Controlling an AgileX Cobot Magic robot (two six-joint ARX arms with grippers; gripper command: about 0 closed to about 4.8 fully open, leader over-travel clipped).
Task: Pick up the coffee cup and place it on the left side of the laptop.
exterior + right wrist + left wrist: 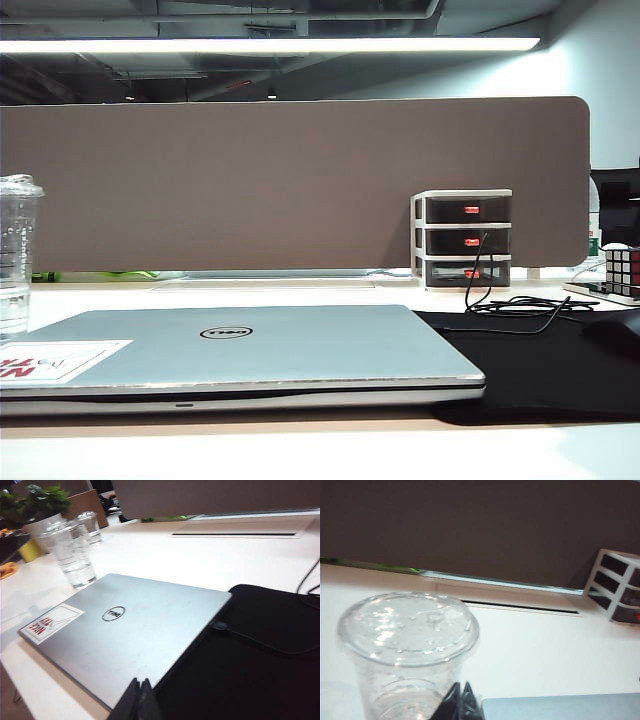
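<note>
The coffee cup (17, 255) stands upright on the bench (300, 450) at the far left of the exterior view, just beside the laptop's (240, 350) left edge, so it looks already placed where the task wants it. No arm shows in the exterior view.

The left pincer (460, 700) appears in its wrist view with its dark tips pressed together, empty, close in front of the cup (407, 645) and by the laptop's far-left corner. The right pincer (138, 697) hangs over the near edge of the laptop (130, 630), tips likewise together and holding nothing, well apart from the cup (74, 555).

The step in hand reads as clearing away. To do it well, the left pincer should draw off up and back, away from the cup wall (a light lidded cup with only a little water in the bottom would tip at a nudge). Keep the tips from dragging across the laptop lid, and leave the right arm parked.
</note>
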